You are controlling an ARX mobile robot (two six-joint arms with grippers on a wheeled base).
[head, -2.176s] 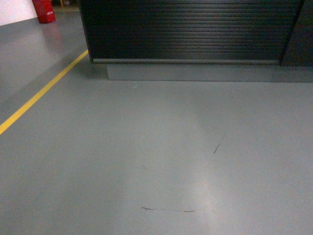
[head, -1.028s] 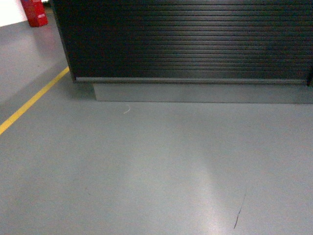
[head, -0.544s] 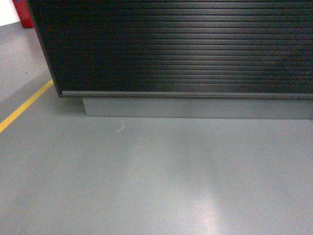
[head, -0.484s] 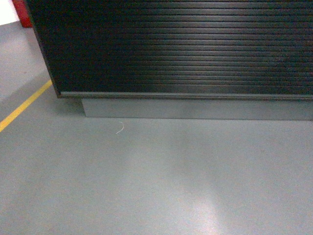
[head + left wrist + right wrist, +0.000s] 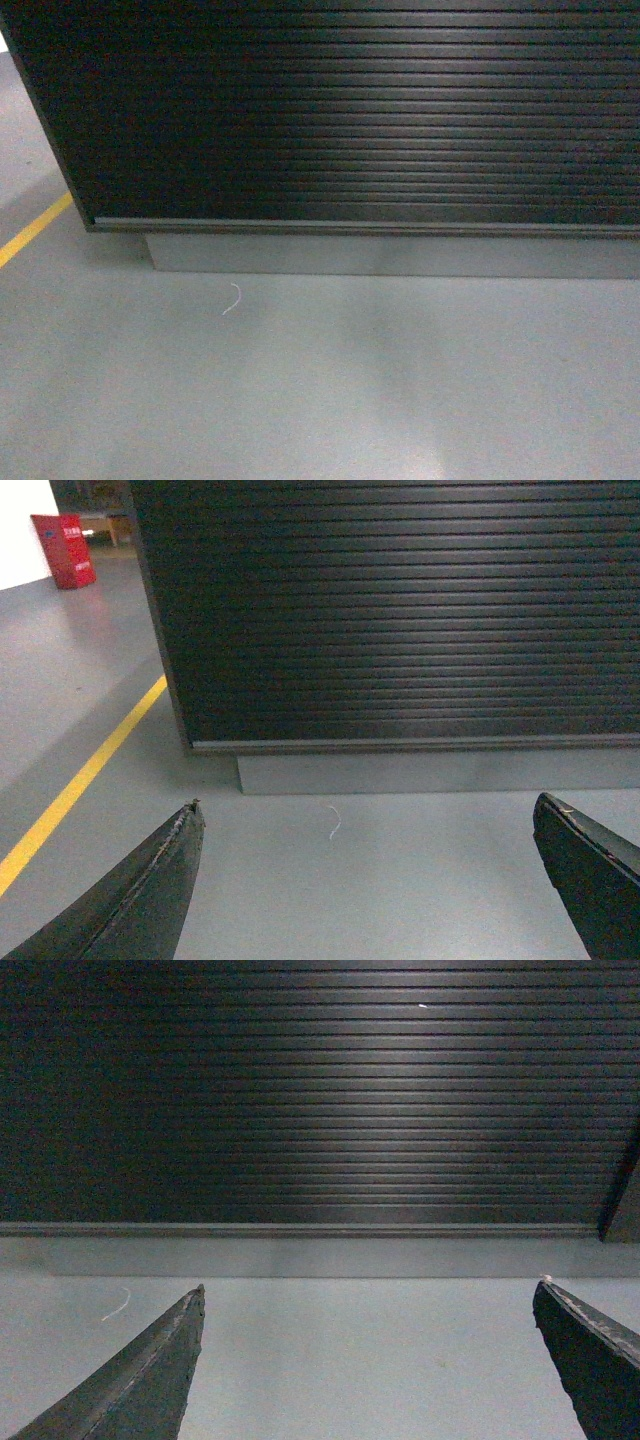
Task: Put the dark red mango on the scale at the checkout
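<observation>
The checkout [image 5: 350, 120] fills the upper head view as a black counter with a ribbed dark front panel on a grey base [image 5: 380, 255]. The same checkout [image 5: 400, 610] shows in the left wrist view and the checkout [image 5: 320, 1100] in the right wrist view. My left gripper [image 5: 365, 808] is open above bare grey floor, nothing between its fingers. My right gripper [image 5: 370, 1288] is open too, and empty. Neither gripper shows in the head view. The dark red mango and the scale are out of view.
A yellow floor line [image 5: 30, 230] runs at the left, also the yellow line [image 5: 80, 780] in the left wrist view. A red box [image 5: 65, 550] stands far back left. A small white thread [image 5: 232, 298] lies on the floor before the counter's left corner.
The counter has grown larger and shifted down and left in the head view as the base rolled closer. The red box has left the head view.
</observation>
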